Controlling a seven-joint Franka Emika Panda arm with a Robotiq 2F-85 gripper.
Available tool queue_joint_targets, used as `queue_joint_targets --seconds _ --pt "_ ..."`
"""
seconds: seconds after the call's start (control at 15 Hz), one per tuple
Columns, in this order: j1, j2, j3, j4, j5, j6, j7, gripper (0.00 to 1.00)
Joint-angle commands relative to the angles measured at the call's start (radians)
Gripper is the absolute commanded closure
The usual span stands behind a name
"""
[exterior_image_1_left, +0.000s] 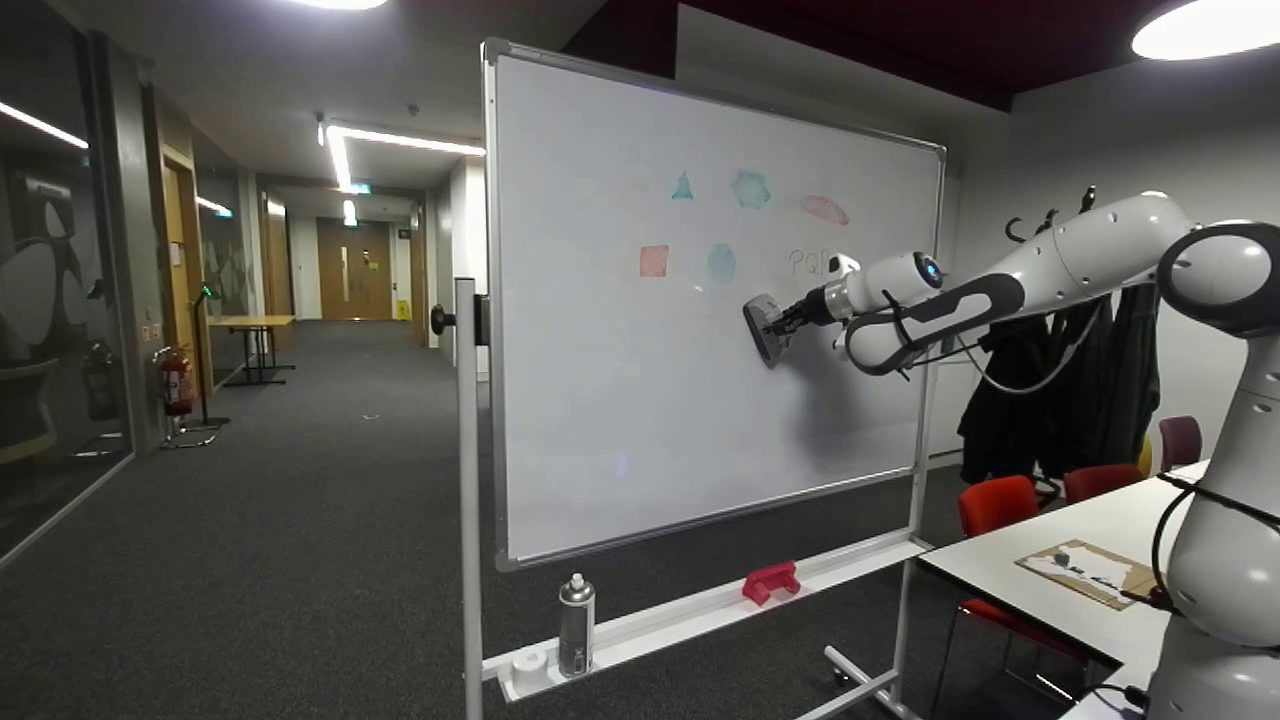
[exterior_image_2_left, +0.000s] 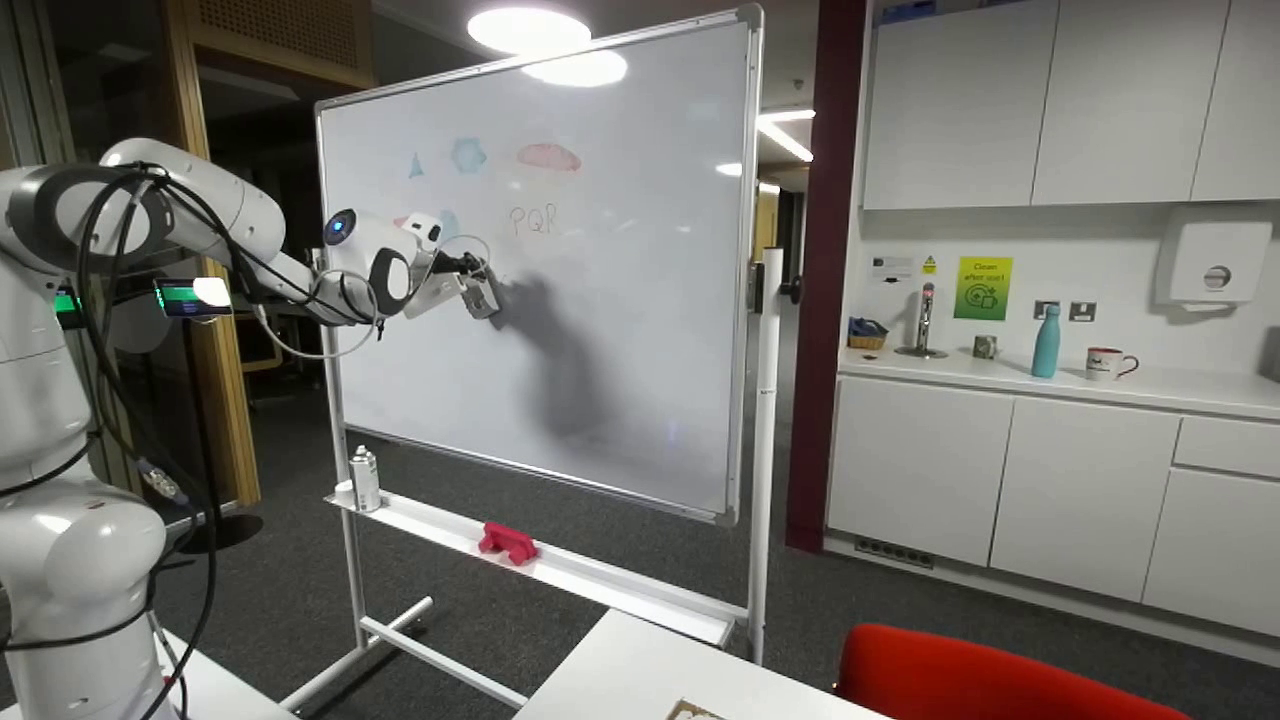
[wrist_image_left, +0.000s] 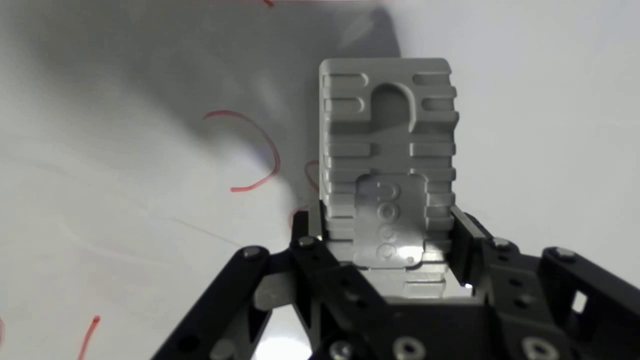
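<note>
My gripper (wrist_image_left: 387, 225) is shut on a grey ribbed whiteboard eraser (wrist_image_left: 390, 150), with one finger against each long side. In both exterior views the eraser (exterior_image_1_left: 762, 330) (exterior_image_2_left: 480, 297) is tilted at the whiteboard (exterior_image_1_left: 640, 420); whether its face touches the surface I cannot tell. Above it, the letters PQR (exterior_image_2_left: 534, 219) stand on the board. Drawn shapes, including a red oval (exterior_image_1_left: 825, 209), a blue hexagon (exterior_image_1_left: 751, 189) and a red square (exterior_image_1_left: 653, 261), are farther up and to the side. The wrist view has a curved red stroke (wrist_image_left: 278, 160) beside the eraser, which covers part of other red marks.
Below the board runs a white tray (exterior_image_1_left: 690, 622) bearing a spray can (exterior_image_1_left: 577, 625), a white roll (exterior_image_1_left: 529, 669) and a red holder (exterior_image_1_left: 771, 583). A white table (exterior_image_2_left: 640, 670) and a red chair (exterior_image_2_left: 980, 670) stand near the board. Cables hang along the arm (exterior_image_2_left: 220, 215).
</note>
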Motion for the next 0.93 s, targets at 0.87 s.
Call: queue_joint_targets --seconds 0.87 --pt "-0.057 0.079 -0.021 0.136 0.035 0.018 0.124 0.67"
